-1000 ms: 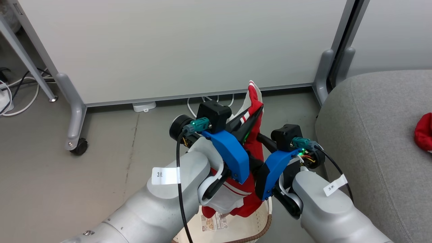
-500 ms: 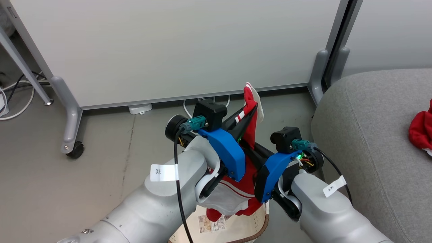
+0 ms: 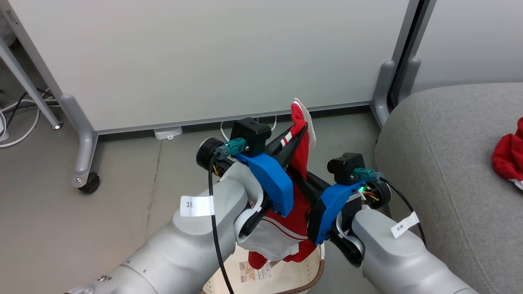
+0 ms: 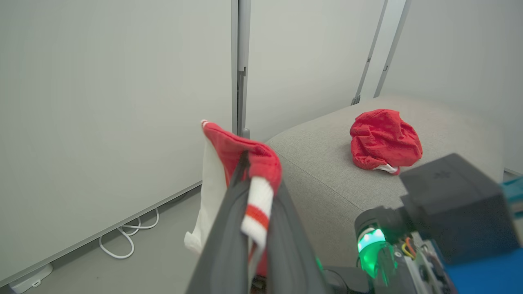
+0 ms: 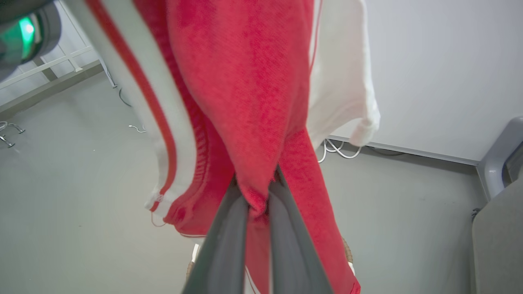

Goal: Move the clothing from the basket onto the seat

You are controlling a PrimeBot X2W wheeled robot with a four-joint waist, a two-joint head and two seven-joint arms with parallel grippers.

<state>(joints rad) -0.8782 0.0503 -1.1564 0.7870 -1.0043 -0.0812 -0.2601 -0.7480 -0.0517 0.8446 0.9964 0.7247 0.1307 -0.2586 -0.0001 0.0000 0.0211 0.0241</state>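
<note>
The left fingers (image 4: 245, 161) are pinched shut on the top edge of the striped garment (image 3: 301, 157). The right fingers (image 5: 256, 194) are shut on a red fold lower down. The cloth hangs with its long axis upright between the two grips, its tail over the basket (image 3: 295, 270) beneath them. The seat (image 3: 441, 163) lies to the right of both, nearer the right fingers, and the plain red garment (image 4: 384, 136) already lies on it. The coming move looks like the left fingers opening to let go, while the right keep hold of the cloth over the basket.
</note>
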